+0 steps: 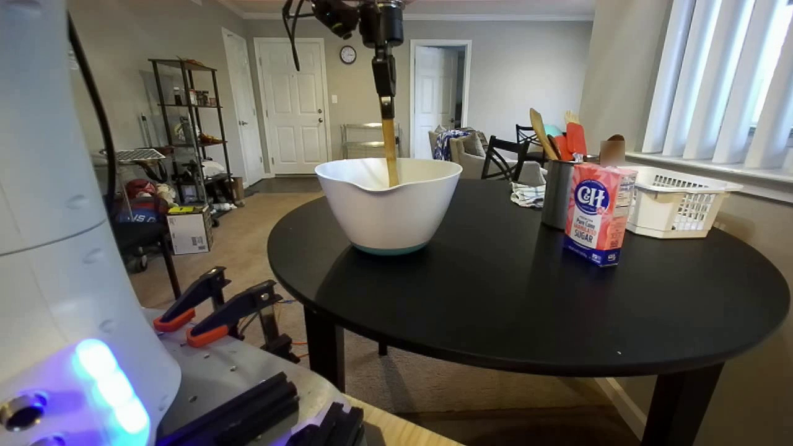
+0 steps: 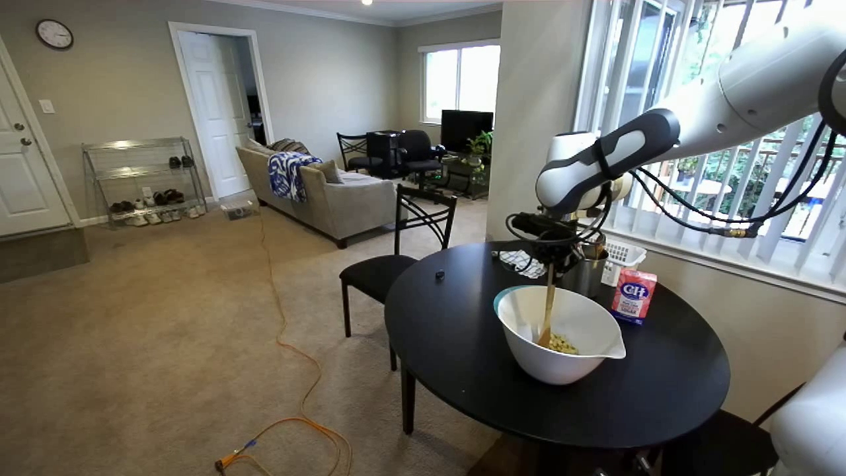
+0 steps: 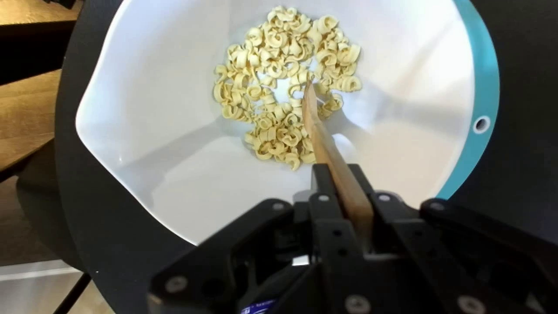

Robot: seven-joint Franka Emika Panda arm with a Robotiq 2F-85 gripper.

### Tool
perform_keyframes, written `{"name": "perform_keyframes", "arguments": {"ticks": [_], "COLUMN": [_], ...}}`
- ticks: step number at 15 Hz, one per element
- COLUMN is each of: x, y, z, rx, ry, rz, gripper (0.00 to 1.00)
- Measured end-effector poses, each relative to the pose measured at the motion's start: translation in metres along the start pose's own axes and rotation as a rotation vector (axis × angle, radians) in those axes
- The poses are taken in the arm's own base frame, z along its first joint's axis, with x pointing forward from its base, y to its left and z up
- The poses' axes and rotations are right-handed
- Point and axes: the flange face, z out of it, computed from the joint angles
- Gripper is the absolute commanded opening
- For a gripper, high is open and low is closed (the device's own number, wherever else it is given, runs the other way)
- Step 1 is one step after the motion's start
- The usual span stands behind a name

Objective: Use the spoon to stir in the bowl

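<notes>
The light tan wooden spoon [image 1: 389, 145] stands nearly upright in the large white bowl [image 1: 390, 217]. My gripper [image 1: 387, 106] is above the bowl and shut on the upper part of the spoon's handle. The wrist view shows the handle [image 3: 329, 148] between the two black fingertips [image 3: 341, 174]. The spoon's lower end reaches the curled pale pasta [image 3: 287, 135] on the bowl's floor, beside a small bare patch. The bowl [image 3: 161, 96] has a teal grip on one side of its rim and a spout. An exterior view also shows the spoon [image 2: 549, 307], the bowl [image 2: 562, 370] and the pasta [image 2: 563, 344].
The bowl stands on a round black table [image 1: 495, 297]. A pink sugar box [image 1: 591, 217], a dark metal utensil holder [image 1: 555, 195] with orange and wooden utensils, a white slatted basket [image 1: 669, 210] and a checked cloth [image 2: 522, 263] stand or lie behind it, near the window side.
</notes>
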Motion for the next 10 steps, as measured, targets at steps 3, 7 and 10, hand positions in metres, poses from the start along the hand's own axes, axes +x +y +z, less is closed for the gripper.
{"name": "perform_keyframes", "arguments": {"ticks": [3, 7, 10], "x": [0.001, 0.003, 0.004], "y": [0.001, 0.004, 0.011], "z": [0.000, 0.001, 0.005], "rx": [-0.006, -0.032, -0.087], "ry": [0.005, 0.025, 0.052], "rz": [0.057, 0.070, 0.047], "gripper": [0.03, 0.03, 0.03]}}
